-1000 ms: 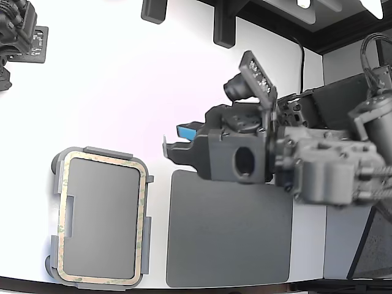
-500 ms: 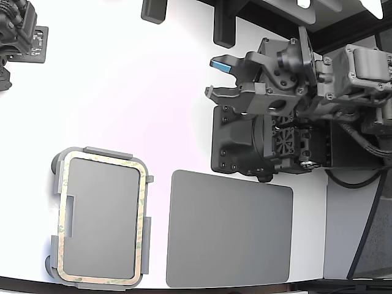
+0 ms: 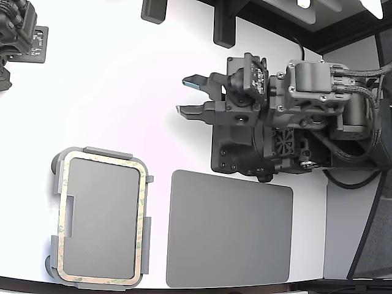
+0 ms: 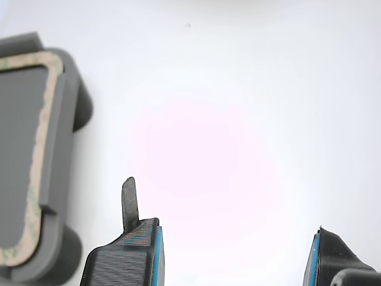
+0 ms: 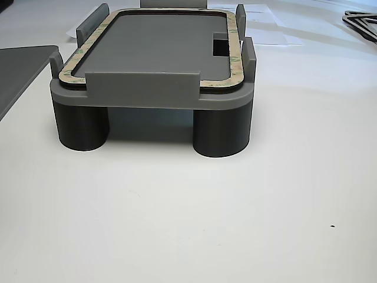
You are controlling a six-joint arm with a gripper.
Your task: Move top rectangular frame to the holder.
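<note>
In the exterior view, the top rectangular frame (image 3: pixel 60 214), a thin tan outline with greenish speckles, lies flat on the light grey holder (image 3: pixel 108 152) at the lower left. My gripper (image 3: pixel 182 95) hangs well off to the right and further back, open, its blue-padded fingers pointing left with nothing between them. The wrist view shows the frame (image 4: pixel 37 155) on the holder (image 4: pixel 62 137) off to one side, and the open gripper (image 4: pixel 229 241) over bare white table. The other view shows the frame (image 5: pixel 232 53) seated between the holder's (image 5: pixel 144 88) raised tabs, on round feet.
A dark grey flat mat (image 3: pixel 229 229) lies right of the holder, also seen as the mat (image 5: pixel 17 65) in the other view. The arm's dark base (image 3: pixel 245 150) stands behind it. Black fixtures (image 3: pixel 223 27) line the back edge, and another device (image 3: pixel 18 30) sits at the far left.
The arm swung from above the mat toward the back right, then its gripper came forward to the exterior view's left. The frame stayed on the holder.
</note>
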